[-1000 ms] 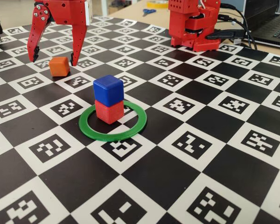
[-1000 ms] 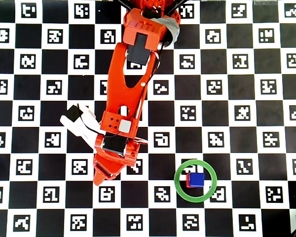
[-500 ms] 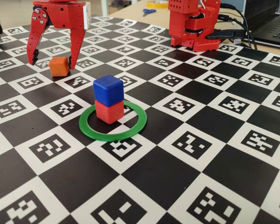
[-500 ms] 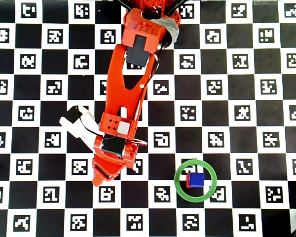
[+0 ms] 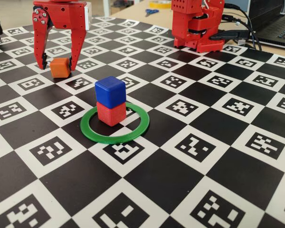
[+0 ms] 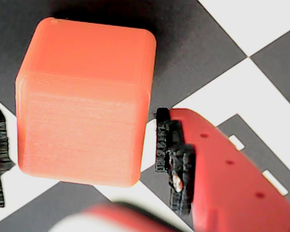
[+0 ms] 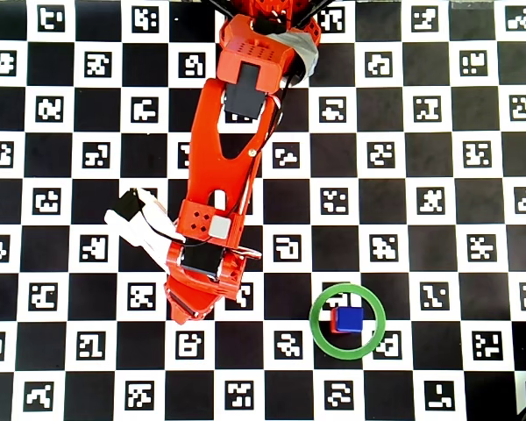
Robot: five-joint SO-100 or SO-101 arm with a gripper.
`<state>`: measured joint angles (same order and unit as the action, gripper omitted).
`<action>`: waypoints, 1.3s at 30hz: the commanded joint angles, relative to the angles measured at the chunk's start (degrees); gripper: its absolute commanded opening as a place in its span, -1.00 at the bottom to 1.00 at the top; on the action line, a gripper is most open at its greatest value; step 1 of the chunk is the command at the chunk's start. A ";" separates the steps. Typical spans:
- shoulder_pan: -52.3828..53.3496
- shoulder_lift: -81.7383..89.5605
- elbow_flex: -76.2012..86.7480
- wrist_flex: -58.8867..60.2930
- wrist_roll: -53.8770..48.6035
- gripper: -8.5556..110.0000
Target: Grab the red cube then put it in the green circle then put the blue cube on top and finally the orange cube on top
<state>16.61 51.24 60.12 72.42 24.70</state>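
The gripper (image 5: 57,65) stands open astride the orange cube (image 5: 60,67) at far left; the blue cube (image 5: 110,91) sits on the red cube (image 5: 111,113) inside the green circle (image 5: 115,122)

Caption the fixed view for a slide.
Open claw straddles orange cube; blue cube sits on red cube inside green ring.

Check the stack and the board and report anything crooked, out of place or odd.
One small thing: the blue cube sits slightly twisted on the red cube, and the stack stands off-centre in the green circle, toward its left in the fixed view. The orange cube lies squarely between the open end effector fingers. Nothing is damaged.
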 commanded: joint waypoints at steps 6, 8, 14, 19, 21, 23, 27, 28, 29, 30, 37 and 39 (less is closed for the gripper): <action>0.09 2.02 -0.53 -0.53 -1.32 -0.56; 0.00 2.11 -0.18 -0.70 -1.58 -0.57; -0.09 2.46 0.26 -1.05 -2.29 -0.62; -0.18 3.25 1.41 -1.67 -2.11 -0.64; -0.09 3.78 2.11 -1.85 -2.11 -0.64; 0.00 4.57 2.72 -1.93 -2.46 -0.64; 0.26 6.24 2.90 -0.97 -3.16 -0.65; 0.35 6.77 2.90 -0.62 -3.34 -0.65; 0.35 7.21 2.90 -0.26 -3.60 -0.65; 0.35 7.73 2.90 0.00 -3.87 -0.65; 0.26 11.34 4.13 1.14 -5.01 -0.66; 0.00 12.30 4.57 1.41 -5.27 -0.66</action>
<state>16.70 54.76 65.21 73.39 19.78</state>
